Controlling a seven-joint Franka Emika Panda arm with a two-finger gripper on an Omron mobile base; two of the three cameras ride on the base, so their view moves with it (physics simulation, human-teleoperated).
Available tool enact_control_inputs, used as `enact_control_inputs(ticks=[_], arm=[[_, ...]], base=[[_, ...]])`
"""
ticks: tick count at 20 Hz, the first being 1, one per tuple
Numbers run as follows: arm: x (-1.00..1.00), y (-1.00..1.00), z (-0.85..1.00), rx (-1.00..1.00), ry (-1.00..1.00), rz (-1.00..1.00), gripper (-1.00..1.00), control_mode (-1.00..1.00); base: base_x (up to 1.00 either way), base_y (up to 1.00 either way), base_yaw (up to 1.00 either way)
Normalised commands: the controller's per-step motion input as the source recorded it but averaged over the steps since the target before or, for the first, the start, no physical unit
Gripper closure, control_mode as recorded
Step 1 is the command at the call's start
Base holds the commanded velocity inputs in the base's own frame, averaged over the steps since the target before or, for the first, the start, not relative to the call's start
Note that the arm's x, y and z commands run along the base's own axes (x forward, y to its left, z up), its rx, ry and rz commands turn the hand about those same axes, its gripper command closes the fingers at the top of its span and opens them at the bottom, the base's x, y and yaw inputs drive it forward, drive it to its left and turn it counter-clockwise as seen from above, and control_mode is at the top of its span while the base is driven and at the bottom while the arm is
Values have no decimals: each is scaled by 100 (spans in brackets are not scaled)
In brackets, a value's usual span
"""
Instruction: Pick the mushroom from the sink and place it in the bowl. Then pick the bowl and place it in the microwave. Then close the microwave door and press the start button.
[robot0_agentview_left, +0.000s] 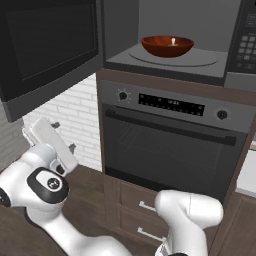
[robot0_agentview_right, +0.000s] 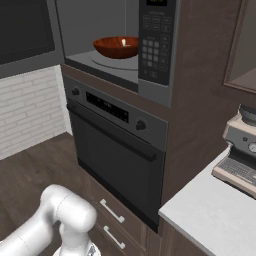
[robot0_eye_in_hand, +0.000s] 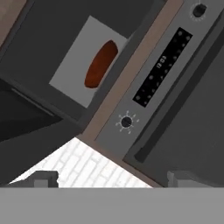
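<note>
The reddish-brown bowl (robot0_agentview_left: 167, 46) (robot0_agentview_right: 116, 47) (robot0_eye_in_hand: 100, 63) sits on the turntable inside the microwave (robot0_agentview_left: 170, 62) (robot0_agentview_right: 107, 62). A tiny pale mushroom (robot0_agentview_left: 173, 41) (robot0_agentview_right: 123, 42) lies in the bowl. The microwave door (robot0_agentview_left: 50, 45) (robot0_agentview_right: 25, 30) stands swung open to the left. The keypad (robot0_agentview_left: 247, 40) (robot0_agentview_right: 156, 47) is on the microwave's right side. My gripper (robot0_agentview_left: 65, 136) (robot0_eye_in_hand: 113, 179) is low and left of the oven, well below the door, pointing up at the appliances. It is open, with nothing between its fingers. The sink is out of view.
A knobbed oven (robot0_agentview_left: 170, 135) (robot0_agentview_right: 115, 145) with a long handle sits under the microwave, above drawers (robot0_agentview_right: 112, 212). A white brick wall (robot0_agentview_left: 70, 115) is to the left. At the right, a coffee machine (robot0_agentview_right: 242, 150) stands on a pale counter (robot0_agentview_right: 210, 210).
</note>
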Motion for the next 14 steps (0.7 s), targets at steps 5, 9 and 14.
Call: enact_control_inputs(ticks=[5,9,14], arm=[[75,57,-33,0,-5,-13,-100,-100],[74,35,-6,0,-14,-9,-100,-100],[60,22,-4,-8,-6,-18,-100,-100]], base=[[0,0,0],[0,0,0],[0,0,0]])
